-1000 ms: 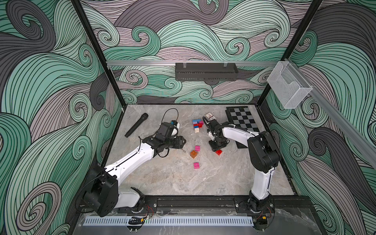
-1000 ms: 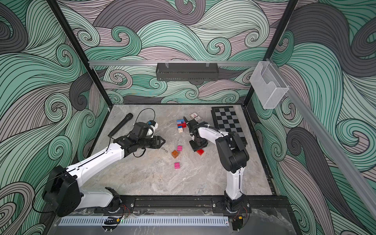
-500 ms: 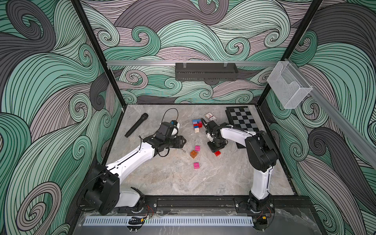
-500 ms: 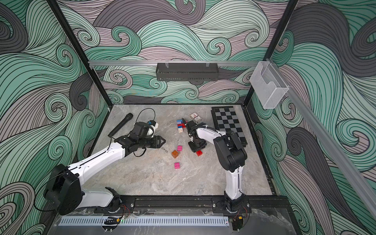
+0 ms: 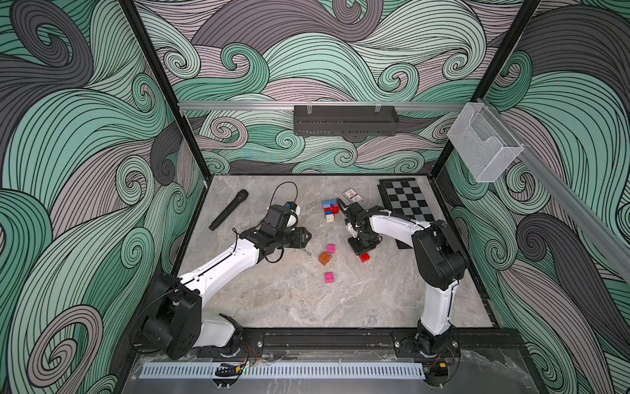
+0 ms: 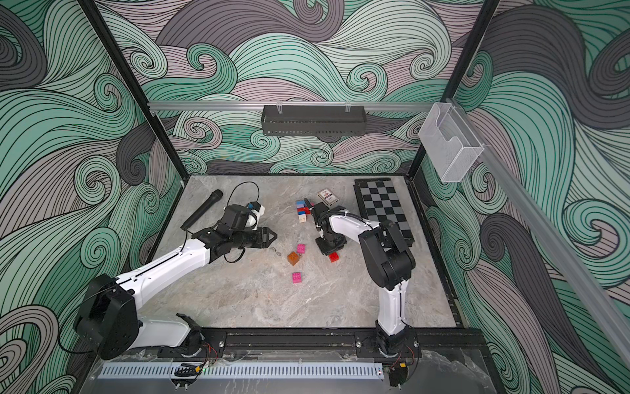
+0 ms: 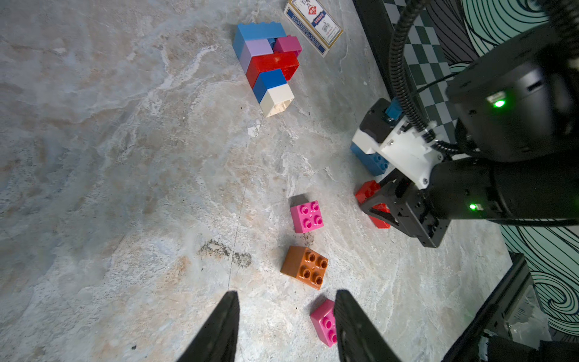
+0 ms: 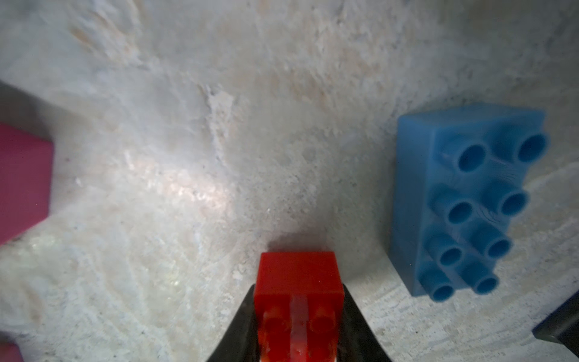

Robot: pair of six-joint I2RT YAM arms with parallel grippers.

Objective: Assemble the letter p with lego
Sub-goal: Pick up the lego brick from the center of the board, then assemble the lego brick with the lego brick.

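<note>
My right gripper [image 8: 297,293] is shut on a small red lego brick [image 8: 299,282], also seen in both top views [image 5: 364,258] [image 6: 334,257], low at the table's middle right. A blue oblong brick [image 8: 463,203] lies just beside it. A joined stack of blue, lilac, pink, red and white bricks [image 5: 330,209] [image 7: 268,69] lies further back. Two pink bricks [image 5: 330,248] [image 5: 329,277] and an orange one [image 5: 324,258] lie loose in the middle. My left gripper [image 5: 308,235] [image 7: 286,294] stands open with nothing between its fingers, left of the loose bricks.
A boxed card deck [image 5: 352,194] lies behind the stack. A chessboard [image 5: 407,201] runs along the right wall. A black microphone [image 5: 228,209] lies at the back left. The right arm's elbow [image 5: 436,259] stands over the table's right side.
My right gripper has closed on the red brick and shifted slightly left. The left arm has hardly moved.
</note>
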